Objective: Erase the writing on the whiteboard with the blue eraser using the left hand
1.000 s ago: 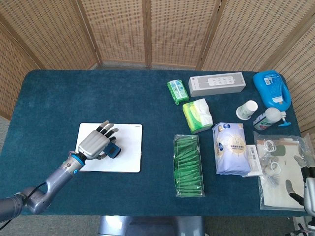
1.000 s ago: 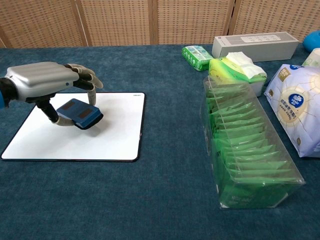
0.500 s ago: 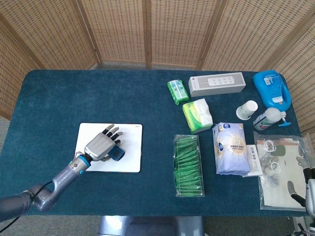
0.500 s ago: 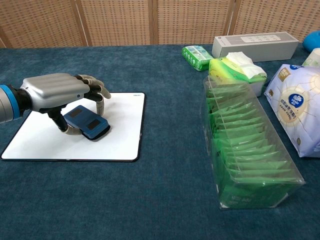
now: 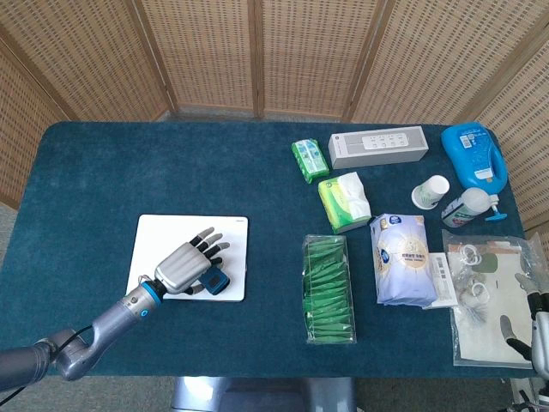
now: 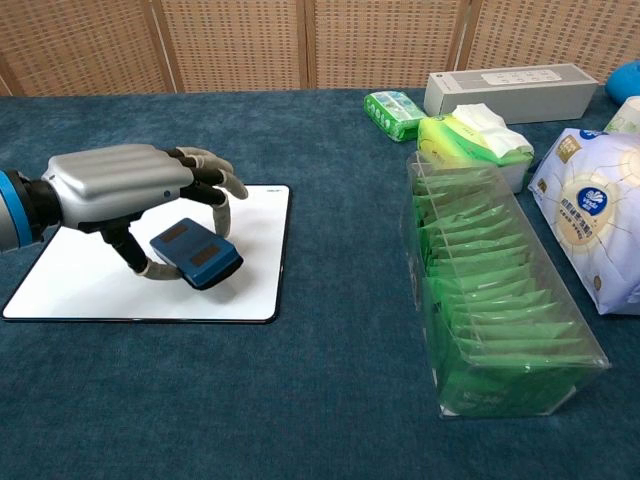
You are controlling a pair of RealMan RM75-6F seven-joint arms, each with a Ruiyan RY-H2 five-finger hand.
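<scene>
1. The bench (image 5: 129, 172), under dark blue cloth, carries everything; a woven folding screen (image 5: 257, 51) stands along its far edge
2. The whiteboard (image 6: 80, 285) lies flat at the near left, its visible surface showing no writing
3. A clear pack of green sachets (image 6: 490, 300) lies right of the board, well apart from it
4. A white-and-blue bag (image 5: 401, 259) lies further right, with a grey box (image 5: 378, 147), green tissue packs (image 5: 343, 200), a blue jug (image 5: 473, 154) and a paper cup (image 5: 431, 191) behind
5. The left hand (image 6: 120, 190) hovers over the board's near right part, fingers (image 6: 215, 175) curled around the blue eraser (image 6: 196, 254), which is tilted above the board
6. The right hand (image 5: 532, 313) shows only at the near right edge, over a clear plastic bag (image 5: 485, 296); its fingers stand open, holding nothing
</scene>
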